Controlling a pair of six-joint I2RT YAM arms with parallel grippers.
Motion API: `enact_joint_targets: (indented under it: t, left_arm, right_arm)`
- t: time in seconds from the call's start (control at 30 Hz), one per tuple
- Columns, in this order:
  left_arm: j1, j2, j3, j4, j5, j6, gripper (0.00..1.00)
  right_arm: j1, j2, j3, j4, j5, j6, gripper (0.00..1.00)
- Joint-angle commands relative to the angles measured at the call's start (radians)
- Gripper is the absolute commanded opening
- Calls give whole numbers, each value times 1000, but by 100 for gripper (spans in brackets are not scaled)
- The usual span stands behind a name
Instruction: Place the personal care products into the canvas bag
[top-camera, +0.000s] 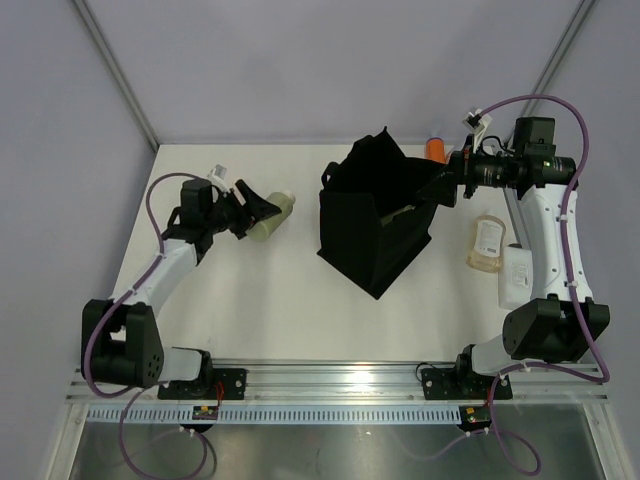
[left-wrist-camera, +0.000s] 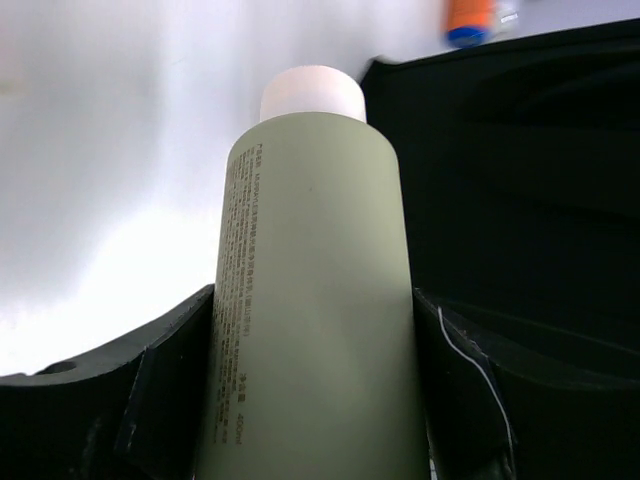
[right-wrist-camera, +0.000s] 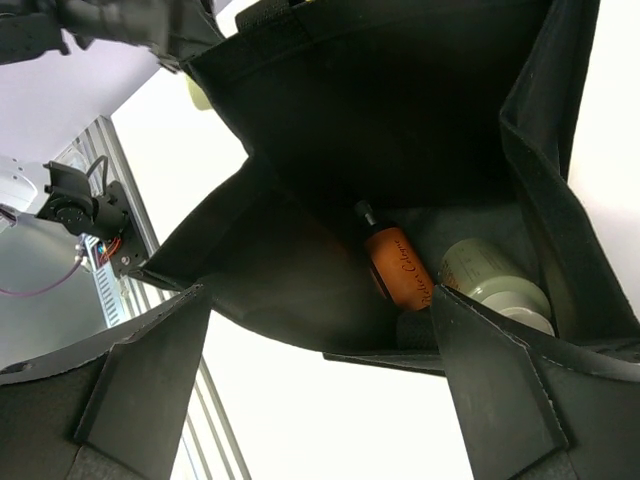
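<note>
The left gripper (top-camera: 256, 212) pinches a green bottle (left-wrist-camera: 310, 300) between its two fingers. The bottle has a white cap, and the cap points toward the black bag (top-camera: 345, 230). The bottle is in the air above the white table (top-camera: 280, 310), well to the left of the bag.

The right gripper (top-camera: 441, 187) is spread wide with nothing in it. It hangs at the right edge of the bag and looks inside. Two things lie in the bag, side by side – a brown bottle (right-wrist-camera: 398, 268) with a black top and a pale green pot (right-wrist-camera: 490, 278).

Right of the bag lie a see-through yellow bottle (top-camera: 487, 243) and a flat white one (top-camera: 517, 277). An orange bottle (top-camera: 436, 148) stands behind the bag
</note>
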Motion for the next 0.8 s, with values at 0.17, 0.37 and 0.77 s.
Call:
enact_joint_targets:
  t: [0.17, 0.37, 0.77]
  left_arm:
    - [13, -175, 157, 315, 125, -263, 0]
    - [-15, -174, 317, 345, 111, -333, 0]
    - [-321, 169, 784, 153, 44, -136, 0]
  right_arm:
    - [-6, -26, 5, 17, -39, 29, 100]
    - [-6, -20, 5, 20, -44, 35, 100]
    - [-9, -36, -5, 29, -25, 39, 99]
